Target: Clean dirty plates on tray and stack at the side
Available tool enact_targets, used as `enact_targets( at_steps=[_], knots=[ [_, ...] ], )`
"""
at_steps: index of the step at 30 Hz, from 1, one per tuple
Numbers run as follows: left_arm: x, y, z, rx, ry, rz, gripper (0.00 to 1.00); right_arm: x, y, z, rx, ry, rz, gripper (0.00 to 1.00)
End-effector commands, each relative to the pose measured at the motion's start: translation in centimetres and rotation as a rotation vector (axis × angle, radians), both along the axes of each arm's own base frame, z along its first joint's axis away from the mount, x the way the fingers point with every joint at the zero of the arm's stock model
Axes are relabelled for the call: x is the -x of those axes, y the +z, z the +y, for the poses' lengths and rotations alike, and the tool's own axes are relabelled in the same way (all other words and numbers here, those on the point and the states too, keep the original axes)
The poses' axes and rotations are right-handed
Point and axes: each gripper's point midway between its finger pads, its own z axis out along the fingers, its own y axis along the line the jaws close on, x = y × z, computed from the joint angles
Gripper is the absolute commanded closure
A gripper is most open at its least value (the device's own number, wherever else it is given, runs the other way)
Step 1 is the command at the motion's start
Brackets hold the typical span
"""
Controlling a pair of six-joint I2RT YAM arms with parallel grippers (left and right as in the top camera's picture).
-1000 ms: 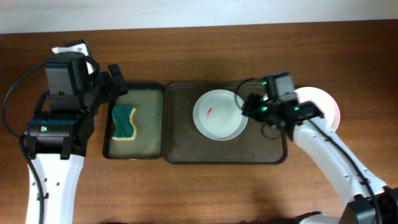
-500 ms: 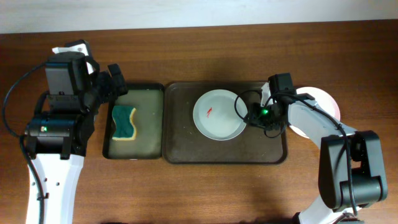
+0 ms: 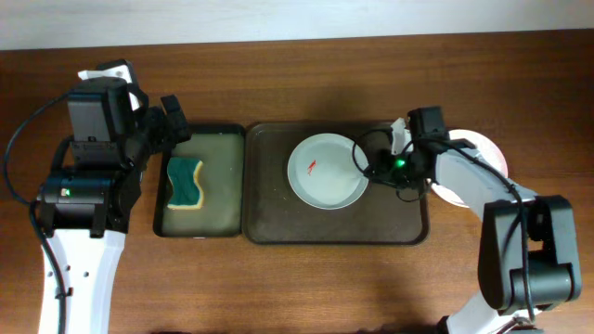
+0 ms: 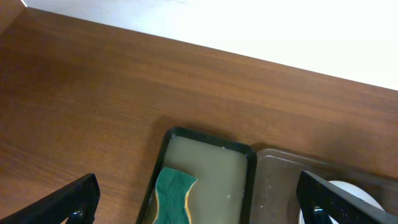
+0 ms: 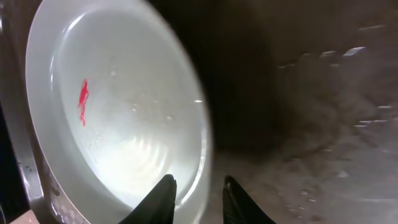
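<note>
One white plate (image 3: 327, 172) with a small red smear (image 3: 312, 167) lies in the dark brown tray (image 3: 278, 227), near its centre. My right gripper (image 3: 365, 165) is at the plate's right rim. In the right wrist view its fingers (image 5: 163, 193) straddle the rim of the plate (image 5: 118, 112), one inside and one over the tray floor (image 5: 311, 93), not shut on it. The smear (image 5: 83, 99) is on the far side of the bowl. My left gripper (image 3: 160, 116) hangs wide open above the table, left of the small black tray, holding nothing.
A green and yellow sponge (image 3: 186, 183) lies in the narrow black tray (image 3: 200, 230) beside the brown tray; the left wrist view shows the sponge (image 4: 171, 196) too. Another white plate (image 3: 484, 153) sits on the table right of the tray, partly under my right arm.
My right gripper dropped to the plate's right rim and its fingers narrowed around it. The left arm, sponge and plate stayed put.
</note>
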Motion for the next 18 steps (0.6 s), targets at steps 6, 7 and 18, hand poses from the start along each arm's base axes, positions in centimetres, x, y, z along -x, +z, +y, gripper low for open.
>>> enact_targets(
  at_steps=[6,7,18],
  knots=[
    [0.2,0.4,-0.1,-0.002,-0.012,-0.011,0.01,-0.1,0.4,-0.7,-0.109,0.070,-0.045,0.46],
    [0.2,0.4,-0.1,-0.002,-0.012,-0.011,0.01,-0.1,0.3,-0.8,-0.110,0.067,-0.041,0.44],
    [0.2,0.4,-0.1,-0.002,-0.012,-0.011,0.01,-0.2,-0.2,-1.1,-0.070,0.077,-0.047,0.51]
  ],
)
